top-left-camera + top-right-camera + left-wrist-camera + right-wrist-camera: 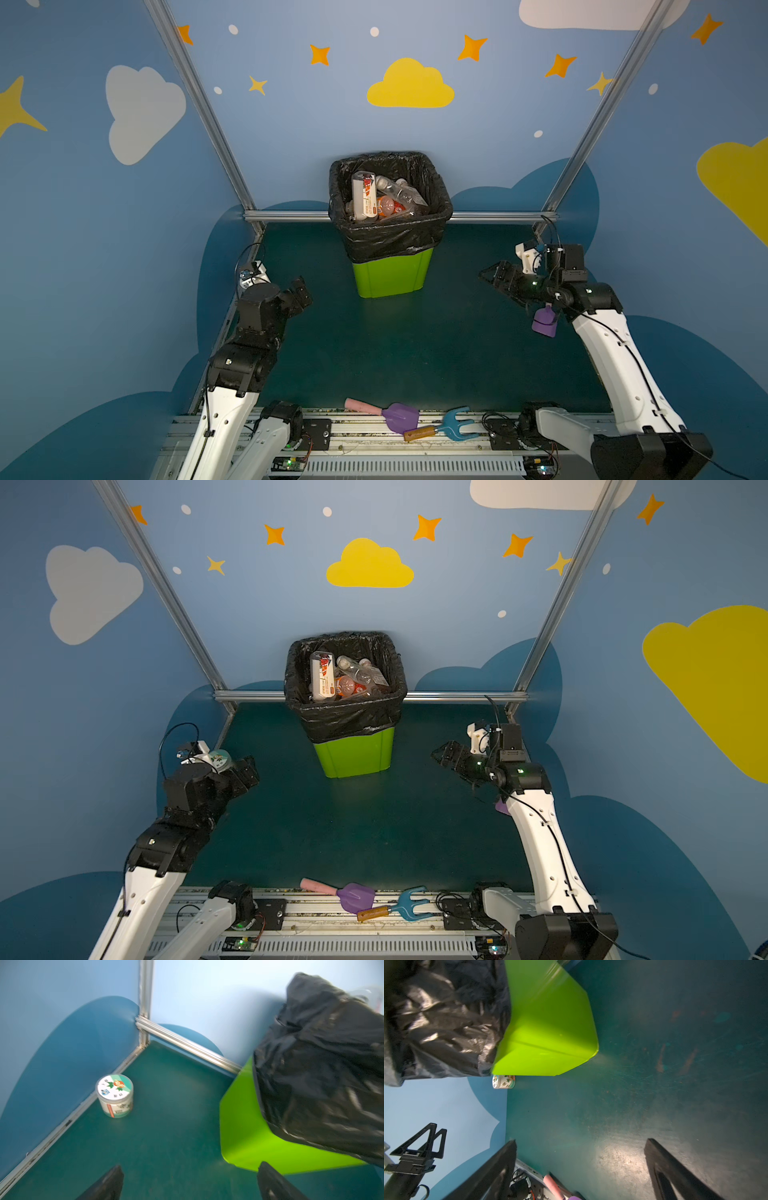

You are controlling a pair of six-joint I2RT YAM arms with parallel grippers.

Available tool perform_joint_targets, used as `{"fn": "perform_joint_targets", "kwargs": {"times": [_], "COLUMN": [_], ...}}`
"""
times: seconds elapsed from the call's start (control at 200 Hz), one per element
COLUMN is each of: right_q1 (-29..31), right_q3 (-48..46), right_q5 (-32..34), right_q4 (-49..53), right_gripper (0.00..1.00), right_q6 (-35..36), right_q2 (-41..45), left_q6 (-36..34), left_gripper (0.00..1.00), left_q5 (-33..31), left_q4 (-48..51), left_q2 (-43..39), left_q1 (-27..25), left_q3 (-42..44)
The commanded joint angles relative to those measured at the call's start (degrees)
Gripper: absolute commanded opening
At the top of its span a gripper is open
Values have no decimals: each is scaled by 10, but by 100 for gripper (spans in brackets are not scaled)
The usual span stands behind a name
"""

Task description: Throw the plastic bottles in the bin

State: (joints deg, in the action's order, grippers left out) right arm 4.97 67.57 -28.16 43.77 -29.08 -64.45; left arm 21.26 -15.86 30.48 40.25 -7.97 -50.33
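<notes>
The lime-green bin [390, 274] [353, 754] with its black bag over the rim stands at the back middle of the green floor. Several plastic bottles [386, 195] [345, 677] lie piled inside it, clear and white with orange labels. My left gripper [301, 291] [247, 771] [190, 1165] hovers left of the bin, open and empty. My right gripper [492, 274] [444, 754] [580, 1140] hangs right of the bin, turned on its side, open with nothing between its fingers. Both wrist views show the bin's side [245, 1126] [550, 1032] close ahead.
A squat jar [115, 1095] [503, 1082] [219, 757] with a green-white lid stands by the left wall. A purple shovel [401, 415] with a pink handle and a blue toy fork [455, 424] lie on the front rail. Another purple toy [544, 322] lies under the right arm.
</notes>
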Motion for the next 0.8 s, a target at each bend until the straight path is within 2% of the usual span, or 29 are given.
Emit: {"fn": "perform_joint_targets", "kwargs": {"times": [0.0, 0.08, 0.2, 0.31, 0.436, 0.561, 0.646, 0.691, 0.736, 0.796], "right_q1": [-7, -10, -15, -19, -24, -35, -45, -49, -53, -56], "right_q3": [-11, -31, -63, -77, -86, -87, -89, -92, -96, -108], "right_q5": [17, 31, 57, 80, 106, 119, 132, 151, 165, 174], "right_q4": [-9, -31, -61, -73, -82, -89, -97, -103, -113, -137], "right_gripper": [95, 95, 95, 95, 95, 96, 97, 97, 97, 97], "right_q6": [10, 12, 10, 14, 28, 39, 42, 40, 45, 65], "right_q2": [27, 48, 75, 83, 72, 48, 33, 28, 24, 24], "left_q6": [-10, -5, -48, -84, -98, -111, -116, -135, -145, -165], "left_gripper": [100, 100, 100, 100, 100, 100, 100, 100, 100, 100], "left_q5": [1, 18, 11, -7, 13, 12, 12, 35, 55, 98], "left_q4": [-78, -103, -178, -316, -495, -555, -661, -687, -668, -739], "left_q2": [17, 45, 89, 120, 181, 280, 343, 370, 398, 460], "left_q1": [34, 58, 71, 77, 86, 94, 95, 95, 95, 95], "left_q3": [46, 73, 127, 210, 289, 283, 292, 284, 264, 274]}}
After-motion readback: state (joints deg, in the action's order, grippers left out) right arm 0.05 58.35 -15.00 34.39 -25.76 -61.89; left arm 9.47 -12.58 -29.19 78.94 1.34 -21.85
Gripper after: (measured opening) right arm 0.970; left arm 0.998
